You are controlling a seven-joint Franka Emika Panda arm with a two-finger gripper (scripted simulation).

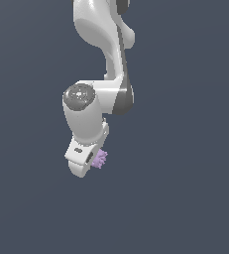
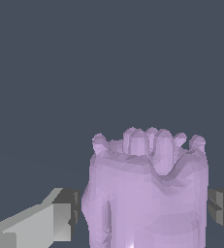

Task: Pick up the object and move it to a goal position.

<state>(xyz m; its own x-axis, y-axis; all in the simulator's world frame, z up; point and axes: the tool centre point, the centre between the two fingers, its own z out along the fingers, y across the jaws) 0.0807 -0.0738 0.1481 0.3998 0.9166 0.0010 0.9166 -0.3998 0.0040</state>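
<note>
The object [image 1: 101, 158], a small pale purple lumpy ball with knobby bumps, peeks out from beside the white hand of the arm in the exterior view. My gripper [image 1: 92, 161] points down over the dark floor, and most of its fingers are hidden behind the hand. In the wrist view the object [image 2: 147, 193] fills the space between the two grey pads [image 2: 67, 213], which press on both of its sides. My gripper [image 2: 145, 213] is shut on the object.
A plain dark blue-grey floor [image 1: 185, 198] surrounds the arm on all sides. The white arm [image 1: 106, 44] rises to the top edge of the exterior view. No other objects show.
</note>
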